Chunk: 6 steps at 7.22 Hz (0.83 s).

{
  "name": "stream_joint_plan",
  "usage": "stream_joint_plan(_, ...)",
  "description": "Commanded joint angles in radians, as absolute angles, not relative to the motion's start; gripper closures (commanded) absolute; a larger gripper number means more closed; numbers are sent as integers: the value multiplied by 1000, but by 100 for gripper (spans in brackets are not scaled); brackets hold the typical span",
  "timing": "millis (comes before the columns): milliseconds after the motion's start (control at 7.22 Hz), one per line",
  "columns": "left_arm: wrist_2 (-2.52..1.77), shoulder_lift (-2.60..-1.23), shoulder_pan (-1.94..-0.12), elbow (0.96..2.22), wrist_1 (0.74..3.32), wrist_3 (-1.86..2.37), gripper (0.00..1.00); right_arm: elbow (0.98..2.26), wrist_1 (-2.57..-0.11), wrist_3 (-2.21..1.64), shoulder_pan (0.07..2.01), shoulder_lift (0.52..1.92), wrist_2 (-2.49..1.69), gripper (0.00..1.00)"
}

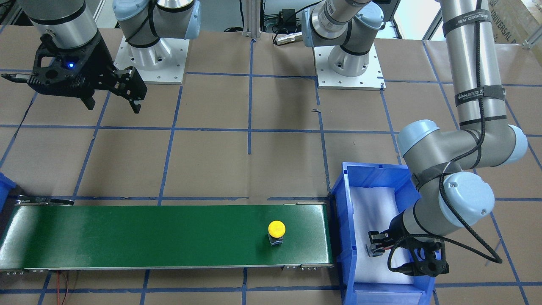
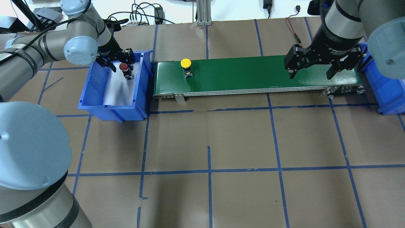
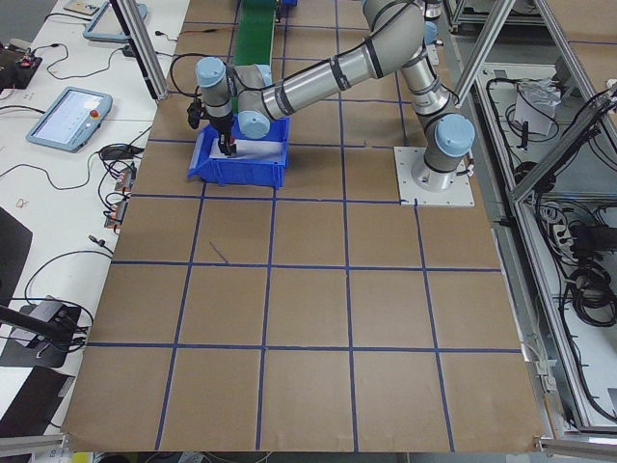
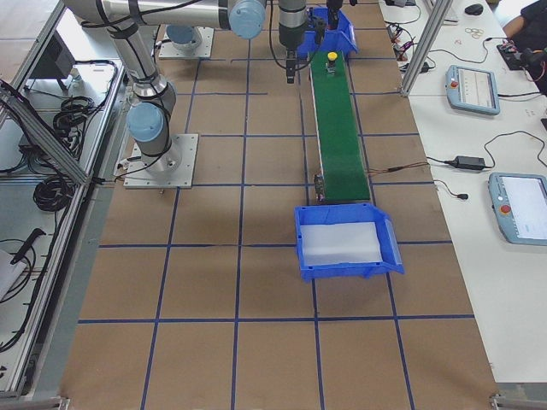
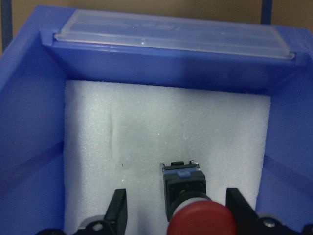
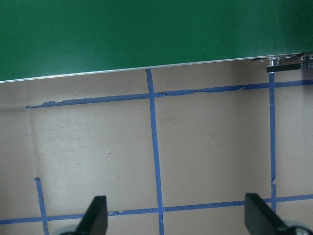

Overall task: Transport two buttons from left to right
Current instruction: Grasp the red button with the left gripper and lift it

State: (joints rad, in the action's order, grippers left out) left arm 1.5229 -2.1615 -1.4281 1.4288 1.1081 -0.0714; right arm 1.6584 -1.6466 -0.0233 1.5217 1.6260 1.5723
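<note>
The brown tabletop (image 2: 240, 136) carries a long green belt (image 2: 253, 74) that runs from my left jaws toward my right jaws. One blue bin (image 2: 110, 110) surrounds my left jaws and a second blue bin (image 4: 349, 270) lies beyond my right ones. No button shows in that second bin, so I judge neither delivery done. The yellow button (image 2: 185, 63) stands on the belt near my left jaws, well apart from my right jaws, which hang wide and empty at the belt's other end. The red button (image 5: 188, 200) sits on white foam (image 5: 146, 127) between my left jaws, which are spread wide and touch neither side of it. My left wrist view cuts off the red cap's lower edge, and the second bin is cut off overhead
</note>
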Motion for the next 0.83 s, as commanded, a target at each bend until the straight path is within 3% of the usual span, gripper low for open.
stream_joint_plan(0,1520,-2154,-1428,1428,1126,-34,67,1658,-1649,-25,1523,1626,1569,0)
stream_joint_plan(693,1517,-1985,-1452,1342,1375,-3,69,1658,-1647,-23,1523,1626,1569,0)
